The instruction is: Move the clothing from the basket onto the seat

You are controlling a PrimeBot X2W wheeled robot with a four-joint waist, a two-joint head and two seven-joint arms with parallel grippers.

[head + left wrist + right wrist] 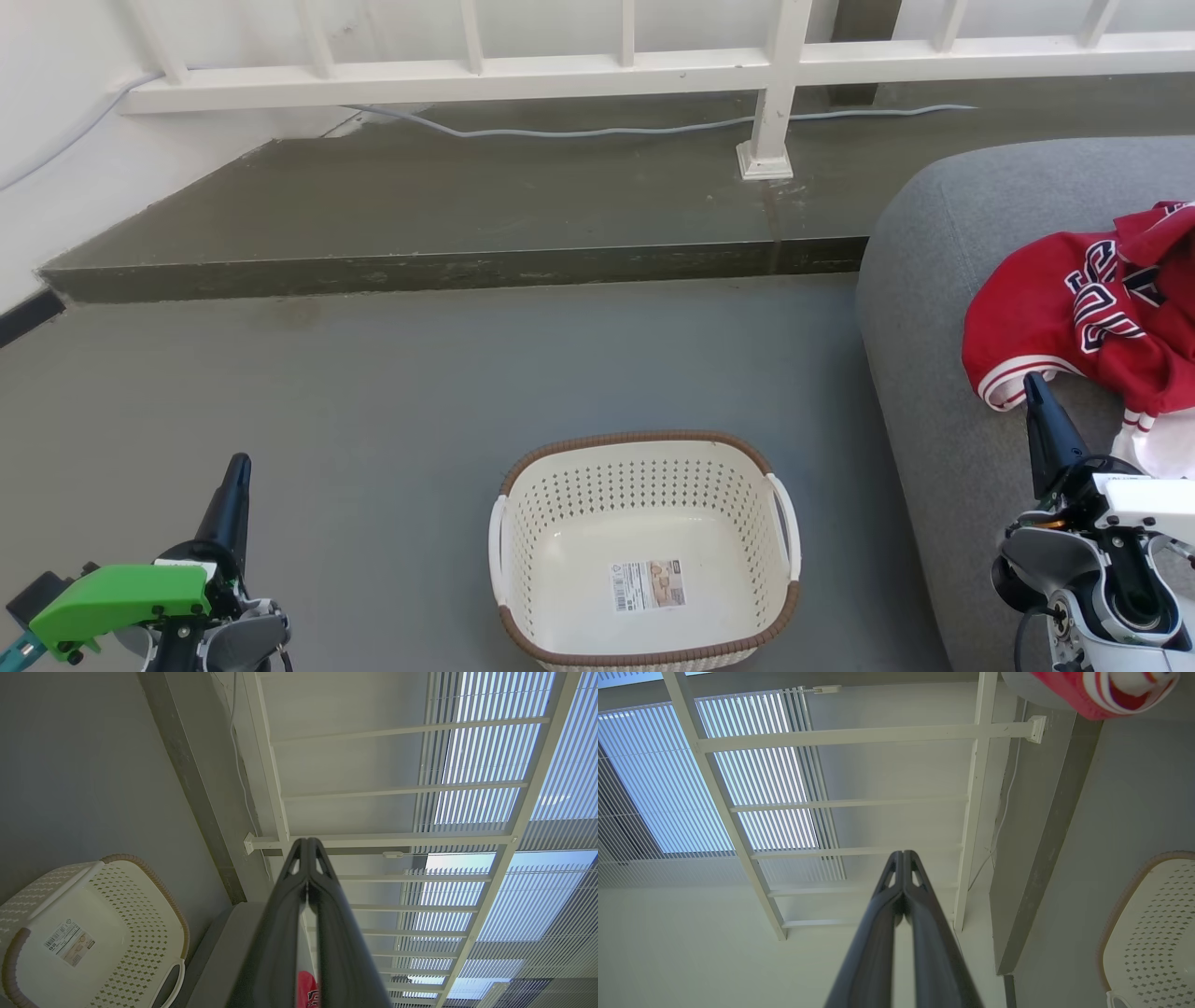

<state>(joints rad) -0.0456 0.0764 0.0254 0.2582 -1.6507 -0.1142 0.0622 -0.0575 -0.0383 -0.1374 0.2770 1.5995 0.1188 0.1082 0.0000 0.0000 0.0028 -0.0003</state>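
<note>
Red clothing (pixel 1046 308) lies heaped on the grey seat (pixel 934 280), just beyond the right gripper (pixel 1034 383), clenched on nothing; left gripper (pixel 237 464), clenched too, sits well apart from the basket (pixel 644 436).

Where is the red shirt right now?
In the head view the red jersey lies crumpled on the grey seat at the right, just beyond the right gripper, right of the basket on the floor.

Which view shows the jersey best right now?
Head view: the clothing lies bunched on the seat, lettering visible. The left wrist view has a red sliver at its bottom edge; the right wrist view a striped piece at its top edge.
</note>
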